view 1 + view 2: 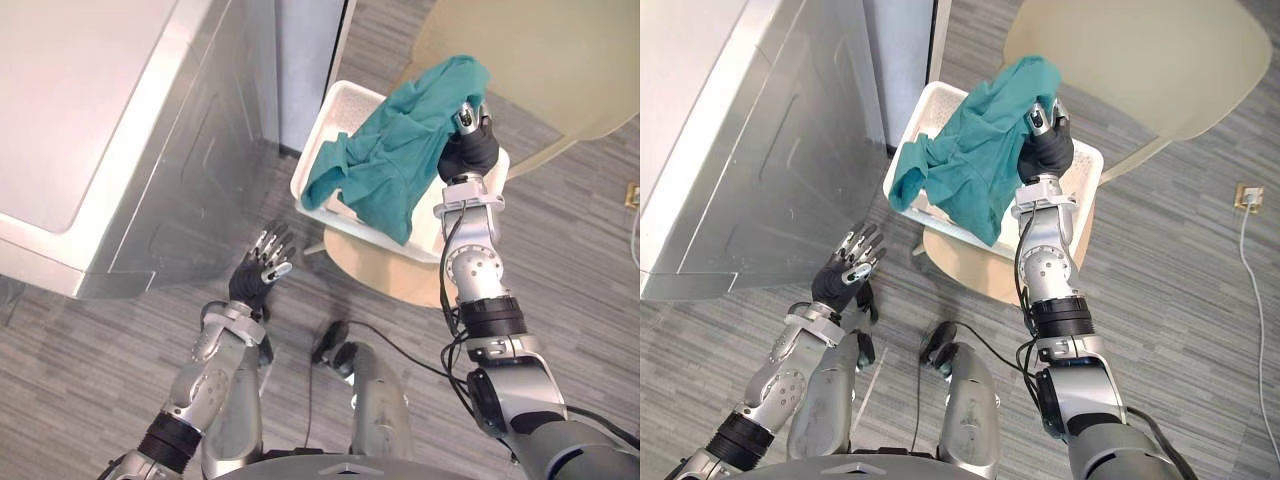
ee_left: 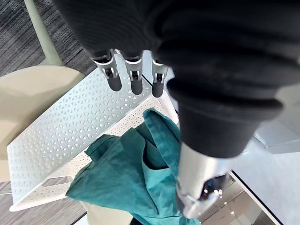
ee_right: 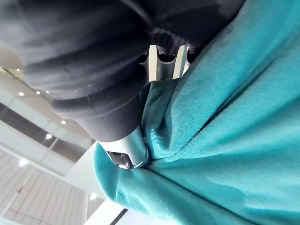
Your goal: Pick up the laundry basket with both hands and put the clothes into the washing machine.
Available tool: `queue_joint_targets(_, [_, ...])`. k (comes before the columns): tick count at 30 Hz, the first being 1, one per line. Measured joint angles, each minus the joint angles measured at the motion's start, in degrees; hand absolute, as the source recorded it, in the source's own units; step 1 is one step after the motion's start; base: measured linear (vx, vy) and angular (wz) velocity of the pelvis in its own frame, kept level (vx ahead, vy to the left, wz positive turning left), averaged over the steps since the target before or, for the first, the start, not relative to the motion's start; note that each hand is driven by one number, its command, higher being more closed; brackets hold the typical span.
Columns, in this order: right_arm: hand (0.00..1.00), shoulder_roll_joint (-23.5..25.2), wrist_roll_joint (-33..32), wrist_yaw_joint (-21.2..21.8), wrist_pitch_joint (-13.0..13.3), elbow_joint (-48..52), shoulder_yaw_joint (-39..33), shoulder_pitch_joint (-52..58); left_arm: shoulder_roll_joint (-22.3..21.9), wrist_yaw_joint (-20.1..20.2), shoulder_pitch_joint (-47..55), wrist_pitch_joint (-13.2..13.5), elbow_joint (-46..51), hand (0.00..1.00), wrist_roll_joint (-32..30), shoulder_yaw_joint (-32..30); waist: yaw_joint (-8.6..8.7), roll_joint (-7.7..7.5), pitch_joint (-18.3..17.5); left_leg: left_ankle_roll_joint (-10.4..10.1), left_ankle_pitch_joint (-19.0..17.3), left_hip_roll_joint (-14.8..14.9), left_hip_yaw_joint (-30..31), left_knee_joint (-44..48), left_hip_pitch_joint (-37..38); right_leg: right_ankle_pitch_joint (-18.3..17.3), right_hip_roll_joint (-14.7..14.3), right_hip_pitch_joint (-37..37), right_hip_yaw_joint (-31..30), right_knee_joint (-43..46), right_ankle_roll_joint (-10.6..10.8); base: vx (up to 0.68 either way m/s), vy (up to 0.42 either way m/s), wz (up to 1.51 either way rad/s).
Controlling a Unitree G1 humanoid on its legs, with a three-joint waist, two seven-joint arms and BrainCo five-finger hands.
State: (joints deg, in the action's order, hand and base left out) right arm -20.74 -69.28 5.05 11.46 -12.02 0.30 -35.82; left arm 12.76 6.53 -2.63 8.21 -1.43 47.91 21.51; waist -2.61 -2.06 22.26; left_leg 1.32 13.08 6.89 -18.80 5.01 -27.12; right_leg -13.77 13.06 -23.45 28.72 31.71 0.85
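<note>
Right hand (image 1: 468,146) clutches teal garment (image 1: 395,160), bunched against its thumb in wrist view; left hand (image 1: 258,278) splayed.

A laundry corner: a silver washing machine (image 1: 100,120) stands on a grey wood-look floor (image 1: 80,380). A laundry basket (image 1: 338,105) sits on a chair (image 1: 540,60).
</note>
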Motion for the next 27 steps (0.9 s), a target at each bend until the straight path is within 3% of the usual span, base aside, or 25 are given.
queue_joint_targets(14, [1.0,-1.8,0.1,2.3,-0.6,15.6,-1.1,10.8,-0.6,-1.5,-0.2,-0.4,-0.4,0.0,-4.4,-0.1,2.0,-0.73,-12.0,0.0,0.3,-2.1,0.9,-8.3,10.9,3.6,-2.4,11.5,0.3,-11.4,2.8,0.08,-0.021,-0.02])
queue_joint_targets(22, [1.0,-2.5,2.5,2.3,-0.6,18.7,-1.2,11.9,-2.7,-5.0,-2.9,-0.3,1.0,0.0,-9.1,-1.9,2.41,-0.81,-14.9,-0.2,0.1,-2.4,-0.1,-9.4,13.4,5.9,-3.3,14.3,-1.0,-16.0,3.5,0.07,-0.018,-0.1])
queue_joint_targets(27, [1.0,-3.7,4.5,4.0,-2.5,24.8,-1.2,21.5,-4.0,-7.3,-3.6,-0.2,1.0,0.0,-10.9,-6.2,2.87,-0.63,-16.5,-0.6,-0.2,-2.6,0.1,-9.5,15.1,6.4,-3.5,16.0,-1.5,-17.3,3.8,0.04,-0.029,-0.05])
